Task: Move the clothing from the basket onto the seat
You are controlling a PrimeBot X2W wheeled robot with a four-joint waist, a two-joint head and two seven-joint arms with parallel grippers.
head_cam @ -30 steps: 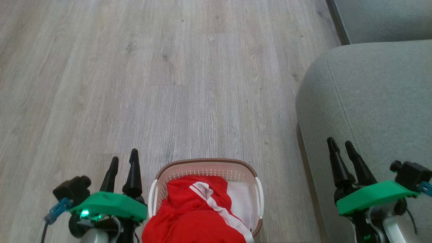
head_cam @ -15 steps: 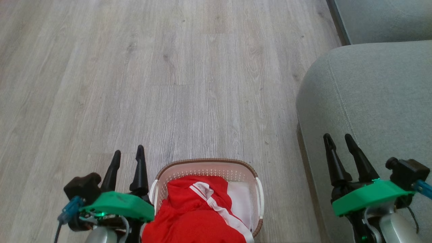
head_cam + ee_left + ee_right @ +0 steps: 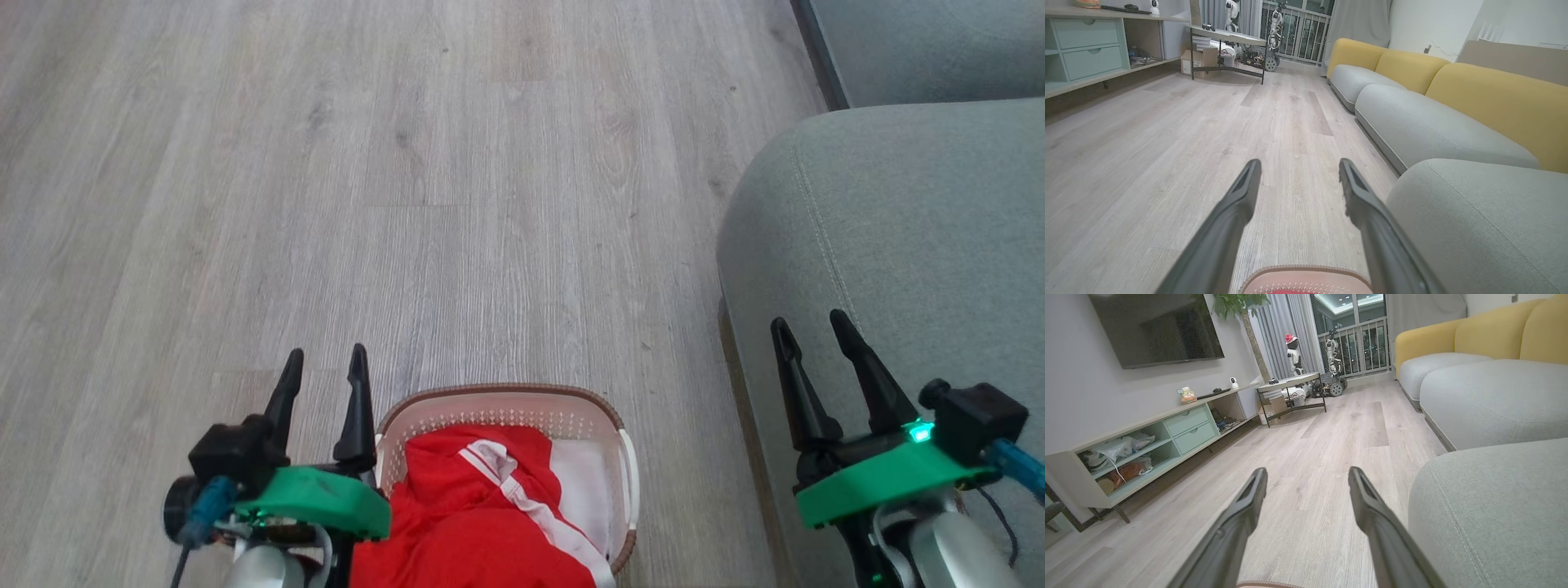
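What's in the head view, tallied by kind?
Basket: 1
Red clothing heap: 1, garment count unclear
Near seat cushion, far seat cushion: 2
Left end effector, right end effector: 2, both open
Total: 6

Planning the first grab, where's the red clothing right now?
In the head view the clothing lies heaped in the basket at bottom centre, just right of the left gripper, with the seat further right.

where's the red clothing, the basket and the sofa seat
red clothing (image 3: 441, 523), head view, red fabric left of the white stripe
basket (image 3: 506, 388), head view, brown woven far rim
sofa seat (image 3: 922, 245), head view, cushion top right of the seam
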